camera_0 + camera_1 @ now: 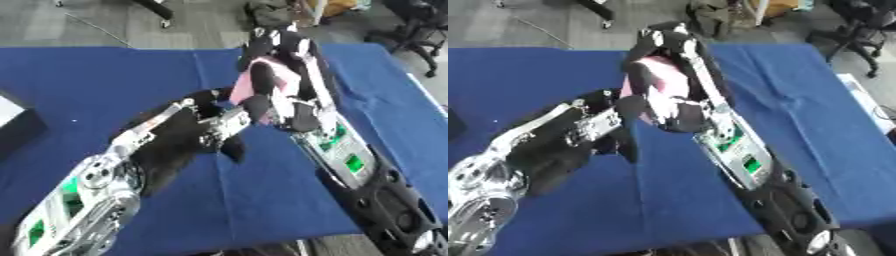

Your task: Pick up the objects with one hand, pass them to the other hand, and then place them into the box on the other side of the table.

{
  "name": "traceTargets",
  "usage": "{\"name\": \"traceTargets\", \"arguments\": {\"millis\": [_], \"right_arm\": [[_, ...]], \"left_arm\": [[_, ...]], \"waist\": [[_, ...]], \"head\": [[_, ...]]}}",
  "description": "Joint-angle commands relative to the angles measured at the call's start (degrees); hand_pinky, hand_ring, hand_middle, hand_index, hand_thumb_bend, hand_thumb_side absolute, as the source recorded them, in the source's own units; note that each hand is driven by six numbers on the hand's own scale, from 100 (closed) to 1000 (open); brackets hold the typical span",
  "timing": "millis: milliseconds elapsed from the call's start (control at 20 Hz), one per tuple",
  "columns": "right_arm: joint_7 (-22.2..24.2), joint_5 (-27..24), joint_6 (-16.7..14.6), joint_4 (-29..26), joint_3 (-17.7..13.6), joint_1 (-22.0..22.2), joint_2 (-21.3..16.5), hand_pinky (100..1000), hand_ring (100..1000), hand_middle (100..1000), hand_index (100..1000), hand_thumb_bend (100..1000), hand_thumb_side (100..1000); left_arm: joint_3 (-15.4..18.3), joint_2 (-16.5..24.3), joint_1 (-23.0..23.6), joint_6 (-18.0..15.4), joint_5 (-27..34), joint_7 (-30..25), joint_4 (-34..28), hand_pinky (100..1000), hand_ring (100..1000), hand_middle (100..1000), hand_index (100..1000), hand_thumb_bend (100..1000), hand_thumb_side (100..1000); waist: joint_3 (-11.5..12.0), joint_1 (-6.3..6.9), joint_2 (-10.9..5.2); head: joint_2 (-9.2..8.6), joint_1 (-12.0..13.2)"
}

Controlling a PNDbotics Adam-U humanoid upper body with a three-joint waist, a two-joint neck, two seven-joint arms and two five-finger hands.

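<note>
While your two hands meet above the middle of the blue table (105, 80), the pink object (284, 75) sits between them, held up off the cloth. Your right hand (280, 65) comes in from the lower right with its forearm running up across the table, and its dark fingers (262, 77) curl round the pink object, which shows as a pale pink slab against the palm; what kind of thing it is you cannot tell from these views. Your left hand (627, 117) reaches in from the lower left and lies just beside the lower edge of the pink object, with a finger hanging down toward the cloth, but the hand is too blurred and overlapped by the right one to say whether its fingers are straight, curled, or already touching the object. At the left edge of the table a dark box (19, 125) with a pale patch on top is partly in view, well apart from both hands. Beyond the far edge lies grey floor with an office chair (416, 30) at the upper right.
</note>
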Motion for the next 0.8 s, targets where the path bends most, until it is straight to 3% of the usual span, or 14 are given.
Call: {"name": "traceTargets", "arguments": {"millis": [50,550,800], "right_arm": [[0.84,-1.72,0.24,-0.91,0.81,-0.91,0.80,100,231,165,274,100,470],[-1.55,-9.71,0.66,-0.91,0.35,-1.26,1.25,100,215,162,262,100,470],[-2.10,-11.34,0.59,-0.91,0.33,-1.48,1.18,100,209,161,262,100,470]], "left_arm": [[-1.81,-2.87,-0.66,-0.47,1.12,-0.06,-0.35,556,451,319,419,141,372],[-1.95,-4.62,0.36,-1.46,2.88,1.00,0.34,559,448,312,410,144,370],[-2.15,-5.33,0.61,-1.66,3.25,1.10,0.58,559,447,310,406,146,367]], "waist": [[0.05,0.08,-0.62],[0.33,-0.10,-0.83],[0.37,-0.18,-0.80]], "head": [[-0.10,-0.01],[-0.10,-0.03],[-0.10,-0.01]]}}
